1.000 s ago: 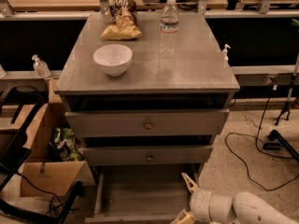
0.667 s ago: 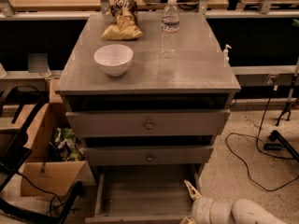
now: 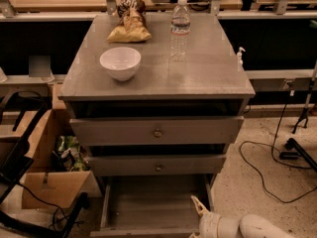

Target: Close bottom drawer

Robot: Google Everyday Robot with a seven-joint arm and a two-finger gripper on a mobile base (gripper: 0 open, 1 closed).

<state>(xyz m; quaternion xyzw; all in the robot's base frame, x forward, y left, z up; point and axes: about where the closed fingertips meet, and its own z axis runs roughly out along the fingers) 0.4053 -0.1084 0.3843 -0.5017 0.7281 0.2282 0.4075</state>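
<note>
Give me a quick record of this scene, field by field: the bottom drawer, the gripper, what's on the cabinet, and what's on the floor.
Bottom drawer: pulled out, not yet closed
Gripper: low, over the drawer's front right corner; contact with the drawer cannot be told
Cabinet top: white bowl, water bottle, chip bag
Floor left: cardboard box
Floor right: black cables

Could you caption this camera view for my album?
Robot's end effector sits at the open bottom drawer's right front corner.
</note>
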